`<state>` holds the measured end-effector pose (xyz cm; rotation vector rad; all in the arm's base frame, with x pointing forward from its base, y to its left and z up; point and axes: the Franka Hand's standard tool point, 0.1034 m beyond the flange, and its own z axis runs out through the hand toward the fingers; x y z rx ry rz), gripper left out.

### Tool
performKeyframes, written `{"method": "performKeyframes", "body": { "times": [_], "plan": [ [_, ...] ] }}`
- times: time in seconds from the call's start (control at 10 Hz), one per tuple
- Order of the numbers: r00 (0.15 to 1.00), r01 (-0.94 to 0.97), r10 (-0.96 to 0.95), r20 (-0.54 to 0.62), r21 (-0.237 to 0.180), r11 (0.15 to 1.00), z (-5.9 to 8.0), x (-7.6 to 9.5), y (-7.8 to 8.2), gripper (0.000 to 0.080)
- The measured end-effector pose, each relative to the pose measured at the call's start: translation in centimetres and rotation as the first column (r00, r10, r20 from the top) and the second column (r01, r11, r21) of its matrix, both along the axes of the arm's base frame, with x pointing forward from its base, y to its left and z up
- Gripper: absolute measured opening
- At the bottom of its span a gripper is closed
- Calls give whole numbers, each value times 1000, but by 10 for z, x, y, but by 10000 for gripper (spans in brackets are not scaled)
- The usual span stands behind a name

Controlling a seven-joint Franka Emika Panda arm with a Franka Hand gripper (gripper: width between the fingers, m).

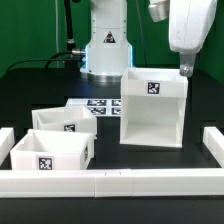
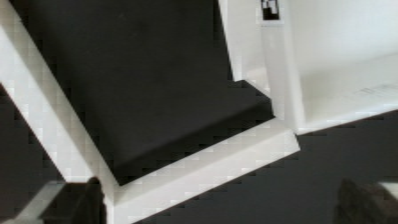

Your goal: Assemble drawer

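The tall white housing (image 1: 150,108) stands upright at the exterior view's right, with a tag on its top front face. Two shallow white trays lie to its left: one behind (image 1: 58,119), one in front (image 1: 50,150). My gripper (image 1: 185,68) hangs just above the housing's far right top corner. In the wrist view I look down on the black table top between white rails and the housing. My gripper (image 2: 214,208) is open. Its dark fingertips (image 2: 59,205) stand wide apart, with a white rail edge running between them near one finger. It holds nothing.
The marker board (image 1: 97,105) lies flat between the trays and the housing. Low white rails edge the table at the front (image 1: 110,181), the exterior view's left (image 1: 5,140) and right (image 1: 213,146). The robot base (image 1: 105,45) stands behind.
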<state>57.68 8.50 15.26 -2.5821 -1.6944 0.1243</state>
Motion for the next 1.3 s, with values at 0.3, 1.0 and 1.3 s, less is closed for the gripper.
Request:
{"method": "performKeyframes", "body": {
  "times": [0.3, 1.0, 1.3],
  "plan": [
    [1000, 0, 0, 0, -1, 1000, 0, 0, 0, 650],
    [969, 245, -244, 32, -23, 969, -8, -43, -25, 650],
    [883, 470, -468, 40, -40, 882, -9, -45, -24, 650]
  ]
}}
